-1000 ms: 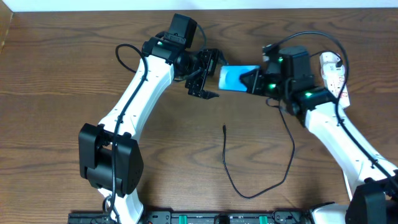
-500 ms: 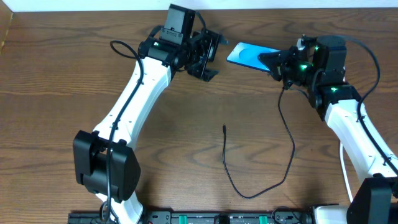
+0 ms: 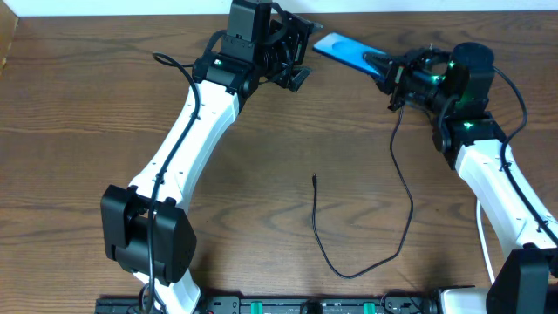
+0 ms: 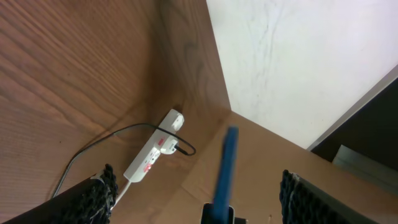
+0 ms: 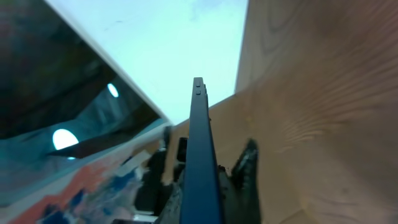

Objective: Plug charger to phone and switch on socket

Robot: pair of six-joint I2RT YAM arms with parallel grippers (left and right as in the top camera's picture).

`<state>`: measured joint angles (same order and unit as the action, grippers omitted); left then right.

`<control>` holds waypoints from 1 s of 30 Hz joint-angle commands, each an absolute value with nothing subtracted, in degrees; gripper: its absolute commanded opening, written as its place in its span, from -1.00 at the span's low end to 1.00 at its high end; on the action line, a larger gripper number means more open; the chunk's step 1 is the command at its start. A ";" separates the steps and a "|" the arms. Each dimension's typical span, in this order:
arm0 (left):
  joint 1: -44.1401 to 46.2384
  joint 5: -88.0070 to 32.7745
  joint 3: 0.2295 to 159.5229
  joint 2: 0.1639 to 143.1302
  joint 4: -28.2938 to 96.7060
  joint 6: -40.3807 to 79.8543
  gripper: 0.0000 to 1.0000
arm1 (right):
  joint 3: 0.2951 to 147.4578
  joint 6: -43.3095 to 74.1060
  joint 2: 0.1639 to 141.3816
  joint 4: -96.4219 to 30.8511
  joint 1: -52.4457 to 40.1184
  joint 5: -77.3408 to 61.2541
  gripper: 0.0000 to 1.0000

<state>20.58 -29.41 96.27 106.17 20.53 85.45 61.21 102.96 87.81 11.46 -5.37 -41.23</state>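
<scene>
charger: black lead lies loose on the table, nearest the front. Plug tip sits free mid-table, well apart from the phone. The lead loops round and climbs toward the right arm.
right gripper: beyond the lead, jaws pinched narrow on one end of the phone.
phone: held by the right gripper, tilted, blue face up, near the table's far edge. Edge-on in both wrist views.
left gripper: jaws wide, gripping nothing, near the phone's free end. Can't tell if it touches. In the left wrist view the phone shows in the gap between the jaws.
socket: white strip flat on the table, beyond the phone in the left wrist view. Red marks show and a black lead runs to its far end. Hidden overhead.
</scene>
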 commanded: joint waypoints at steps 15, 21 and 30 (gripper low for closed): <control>23.14 -27.27 96.51 104.47 18.63 84.68 0.70 | 62.46 109.32 87.33 15.46 -9.54 -42.37 -0.97; 23.77 -25.82 96.51 104.47 18.68 84.71 0.67 | 62.46 109.30 87.33 15.44 -9.54 -42.41 -0.97; 24.60 -23.64 96.51 104.47 18.70 84.75 0.20 | 62.46 109.30 87.33 15.44 -10.63 -42.39 -0.97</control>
<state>24.10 -25.61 96.27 106.17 19.00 85.47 61.21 108.86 87.81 14.68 -9.63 -41.71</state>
